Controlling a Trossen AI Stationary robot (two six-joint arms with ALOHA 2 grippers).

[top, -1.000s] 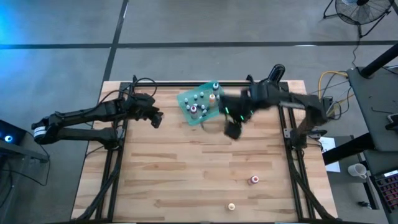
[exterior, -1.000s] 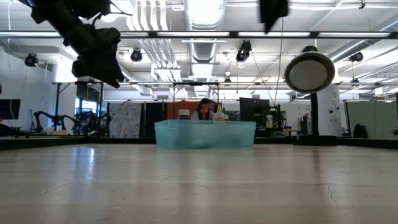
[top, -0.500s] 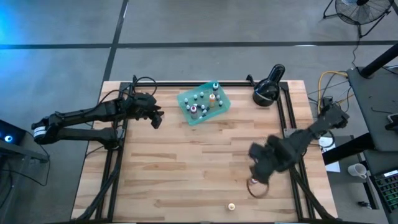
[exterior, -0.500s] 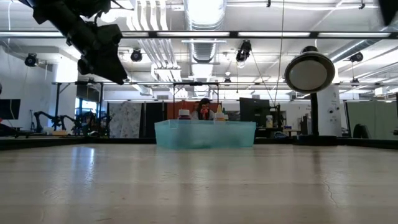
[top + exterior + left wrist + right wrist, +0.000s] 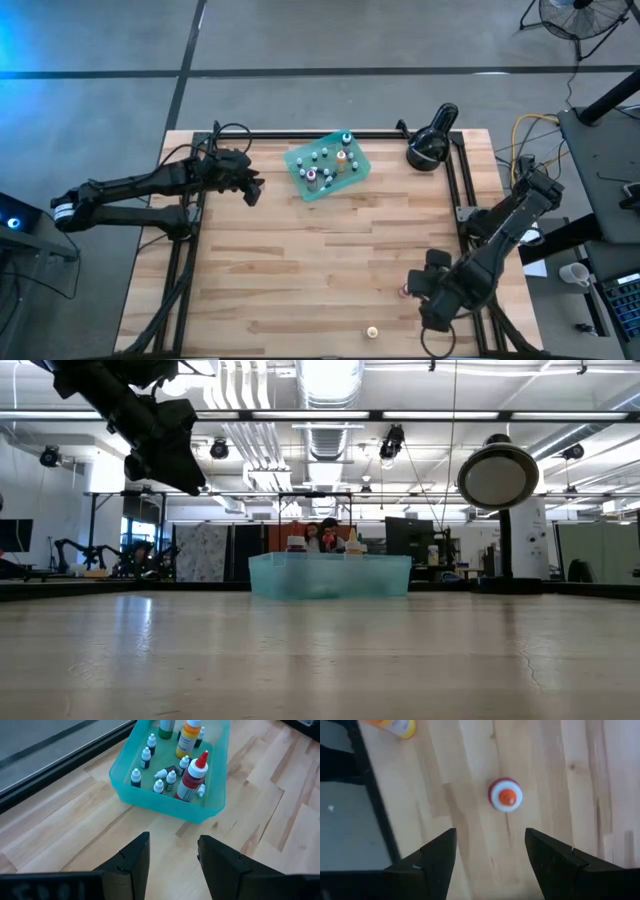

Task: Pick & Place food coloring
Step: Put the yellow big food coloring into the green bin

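A small red-and-white food coloring bottle (image 5: 505, 795) stands upright on the wood near the table's near right corner, also in the high view (image 5: 406, 291). My right gripper (image 5: 490, 857) hovers open above it, pointing down, the bottle just ahead of its fingers (image 5: 425, 290). A yellow bottle (image 5: 372, 331) stands nearer the front edge, also in the right wrist view (image 5: 395, 726). Several more bottles stand in the teal tray (image 5: 298, 177) at the far middle. My left gripper (image 5: 172, 855) waits open, in the air left of the tray (image 5: 250, 190).
A black round lamp-like device (image 5: 430, 145) stands at the far right corner, seen tall in the low view (image 5: 497, 475). The teal tray's wall (image 5: 330, 578) faces the low camera. Black frame rails (image 5: 465, 215) run along the table's sides. Bare wood fills the middle.
My right gripper has swung from beside the tray at the far side to the near right part of the table and come down, ending over the red-and-white bottle. It stays open. The bottles and tray have not moved.
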